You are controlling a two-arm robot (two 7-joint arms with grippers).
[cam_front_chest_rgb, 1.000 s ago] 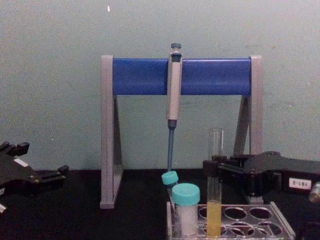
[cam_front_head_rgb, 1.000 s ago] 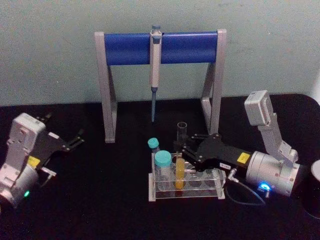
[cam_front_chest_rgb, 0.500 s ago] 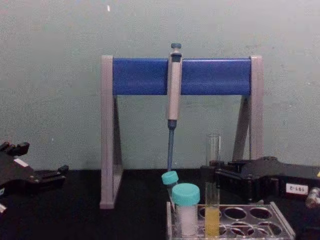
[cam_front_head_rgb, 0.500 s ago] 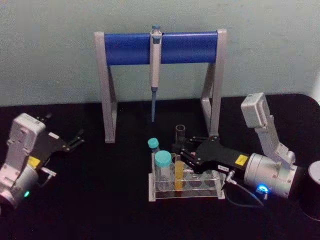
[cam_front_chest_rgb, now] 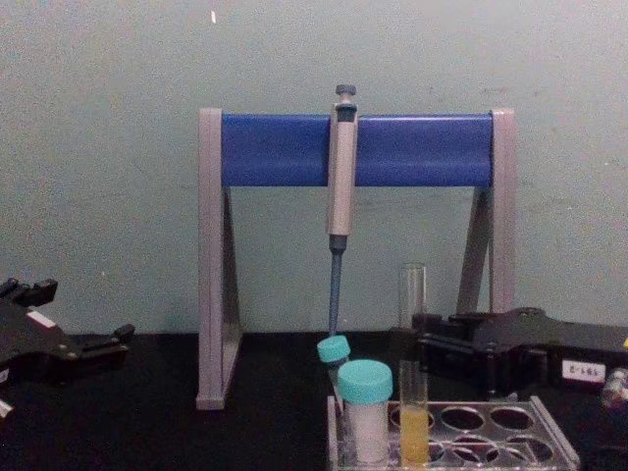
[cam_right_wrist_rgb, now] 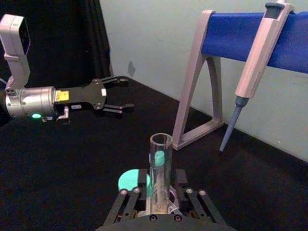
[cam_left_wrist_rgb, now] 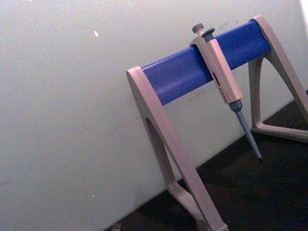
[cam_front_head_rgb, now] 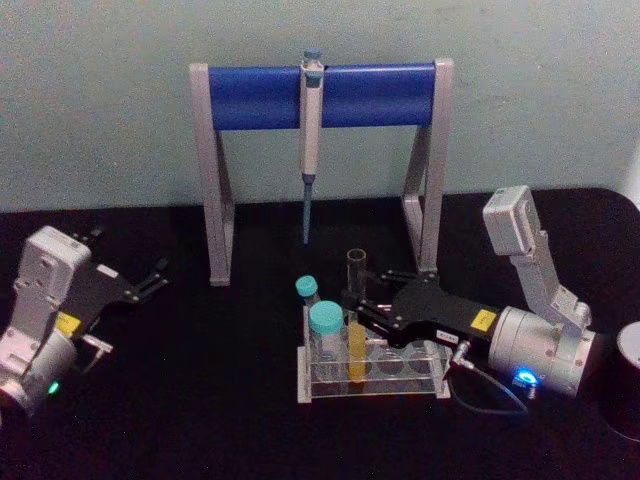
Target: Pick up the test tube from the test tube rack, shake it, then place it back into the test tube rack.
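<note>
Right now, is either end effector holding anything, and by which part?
The right end effector is letting go of the test tube around its clear middle, above the liquid; the left end effector holds nothing.

lab bench: pipette (cam_front_head_rgb: 310, 140) on stand (cam_front_head_rgb: 260, 97), capped vials (cam_front_head_rgb: 325, 335), clear tube rack (cam_front_head_rgb: 370, 375).

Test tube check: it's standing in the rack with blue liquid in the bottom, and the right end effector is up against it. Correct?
Not quite: the liquid is yellow-orange, as the chest view shows. The test tube does stand in the rack, with the right end effector against it.
</note>
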